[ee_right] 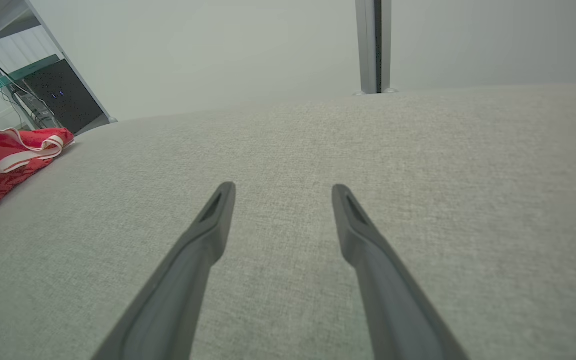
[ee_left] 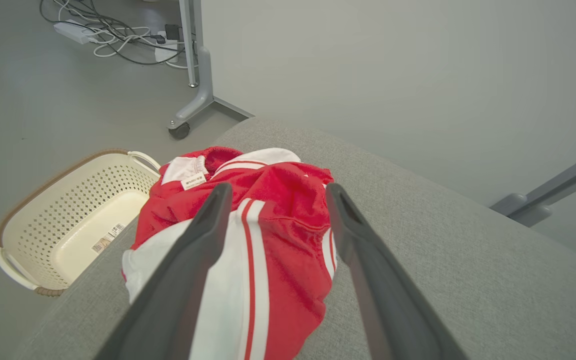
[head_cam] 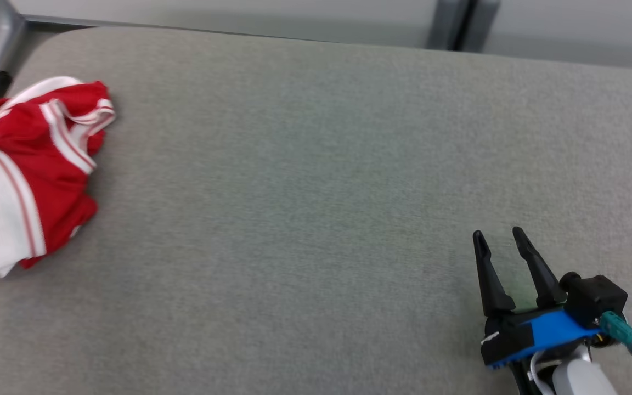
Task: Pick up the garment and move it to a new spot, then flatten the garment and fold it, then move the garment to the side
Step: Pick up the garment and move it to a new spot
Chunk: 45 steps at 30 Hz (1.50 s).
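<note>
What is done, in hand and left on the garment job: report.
Done: nothing; the garment lies crumpled on the gray surface. In hand: the open left pincer aims at it, gripping nothing; right pincer open, idle. Left: pickup, move, flatten, fold, set aside.

Even soft light, sharp, faint shadows

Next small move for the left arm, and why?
Probably lower the left gripper onto the garment and close on a fold. Its jaws are open with the crumpled red-and-white heap framed between the fingers, nothing held, and the heap sits at the left edge of the grey surface. The right gripper is open and far away.
</note>
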Tool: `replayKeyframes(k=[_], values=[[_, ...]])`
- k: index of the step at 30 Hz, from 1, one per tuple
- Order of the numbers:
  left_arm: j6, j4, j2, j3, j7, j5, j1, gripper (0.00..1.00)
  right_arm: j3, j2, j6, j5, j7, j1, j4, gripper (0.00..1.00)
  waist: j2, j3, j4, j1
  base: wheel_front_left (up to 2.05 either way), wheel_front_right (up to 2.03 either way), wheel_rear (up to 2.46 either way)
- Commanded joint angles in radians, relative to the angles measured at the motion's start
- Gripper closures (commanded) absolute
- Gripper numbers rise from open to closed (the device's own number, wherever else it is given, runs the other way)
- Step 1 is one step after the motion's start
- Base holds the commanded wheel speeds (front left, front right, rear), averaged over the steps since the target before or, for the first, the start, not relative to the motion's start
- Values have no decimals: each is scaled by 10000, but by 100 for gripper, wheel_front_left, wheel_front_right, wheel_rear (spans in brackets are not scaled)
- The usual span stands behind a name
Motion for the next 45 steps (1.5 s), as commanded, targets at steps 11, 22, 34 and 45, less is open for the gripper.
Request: replayKeyframes(k=[11,22,34,45], values=[[835,1423,1150,541,1795,-320,-615,0,-396,-50,5,-392,361,-198,-1053,0,-3,1372,-1153,-1,0,0,0],[1033,2198,1015,365,2473,-476,-230,100,-459,-50,5,-241,456,-165,-1285,0,-3,1507,-1423,-1,0,0,0],[84,1006,1611,-17,1337,6,-1124,100,-121,-50,5,351,124,69,-555,0,-3,-329,-1135,-1,0,0,0],[-426,-888,1171,-1468,1834,562,-2903,100,53,-58,5,972,-333,567,350,0,-3,-2157,-1720,-1,0,0,0]])
